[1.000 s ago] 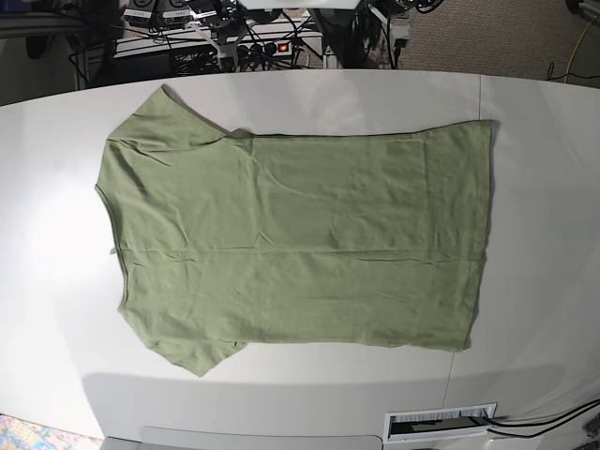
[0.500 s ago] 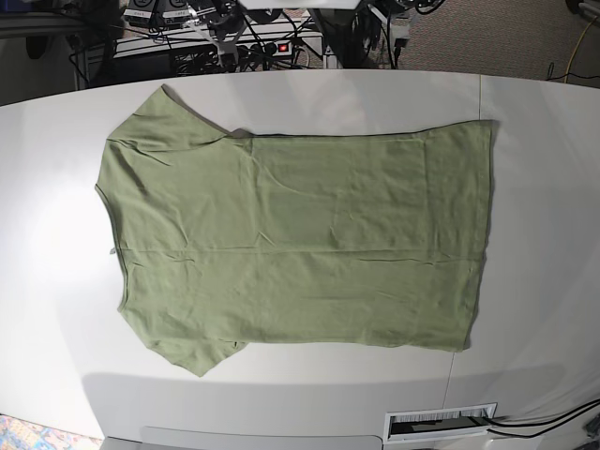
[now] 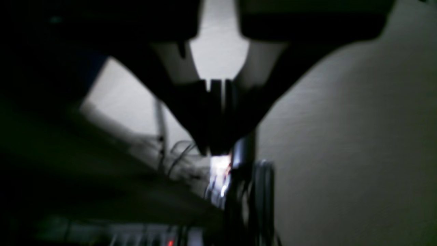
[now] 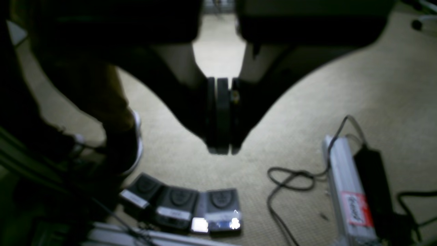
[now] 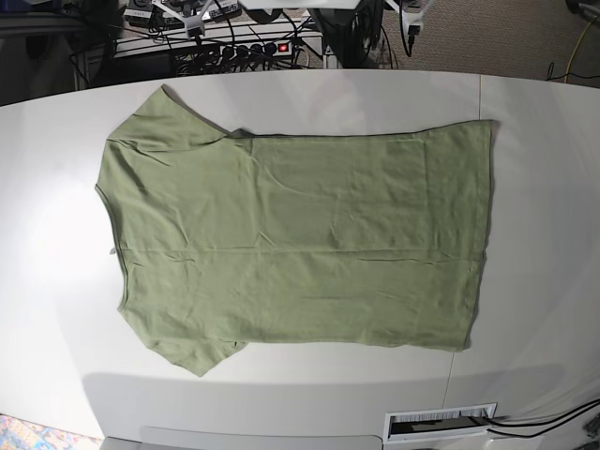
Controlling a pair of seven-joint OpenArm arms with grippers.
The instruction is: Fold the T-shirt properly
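The olive-green T-shirt [image 5: 300, 239] lies spread flat on the white table [image 5: 544, 234] in the base view. Its collar points left and its hem right, with one sleeve at the far left [image 5: 164, 112] and one at the near left [image 5: 192, 356]. Neither wrist view shows the shirt. My left gripper [image 3: 215, 152] is shut with nothing in it, seen dark and blurred above floor and cables. My right gripper [image 4: 222, 150] is also shut and empty, hanging over beige carpet. Neither gripper is over the table in the base view.
Behind the table's far edge sit a power strip with a red light [image 5: 281, 47] and tangled cables. A slot with a barcode label [image 5: 441, 422] is at the near edge. Below the right gripper lie foot pedals [image 4: 181, 203], a looped cable [image 4: 290, 177] and a white bar [image 4: 344, 191].
The T-shirt lies as before. Arm parts and clutter along the far top edge of the base view have shifted slightly.
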